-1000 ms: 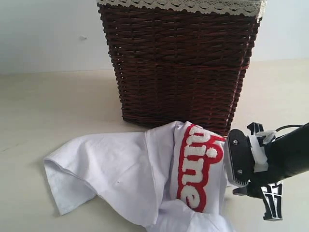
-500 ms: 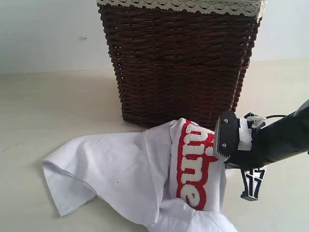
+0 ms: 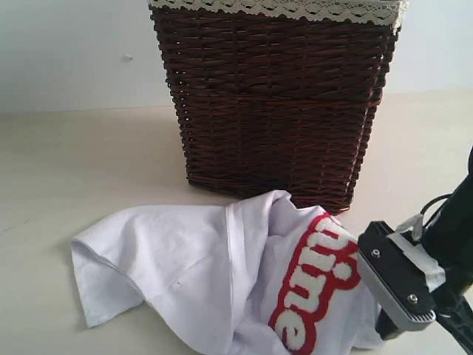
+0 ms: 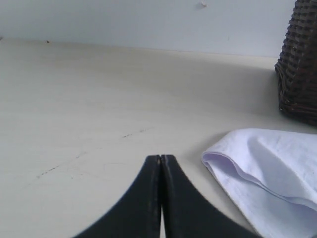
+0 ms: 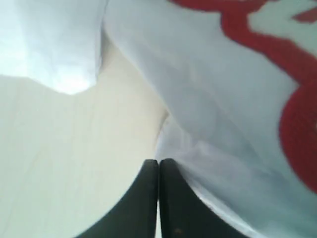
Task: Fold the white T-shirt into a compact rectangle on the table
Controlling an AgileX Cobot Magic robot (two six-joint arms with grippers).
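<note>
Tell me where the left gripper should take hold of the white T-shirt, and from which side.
Take the doubled edge at the outer corner of the white T-shirt, coming in low across the table from the left. That edge curls off the surface and lies clear of the wicker basket, while the lettered part is bunched. The left gripper is shut, so open it first.

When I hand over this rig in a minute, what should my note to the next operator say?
Left end effector: shut, empty, over the table beside the white T-shirt.
Right end effector: shut at the shirt's edge, apparently pinching fabric.
Shirt lies crumpled in front of the wicker basket.
Done: no fold yet.
Left: flatten, then fold into a rectangle.
</note>
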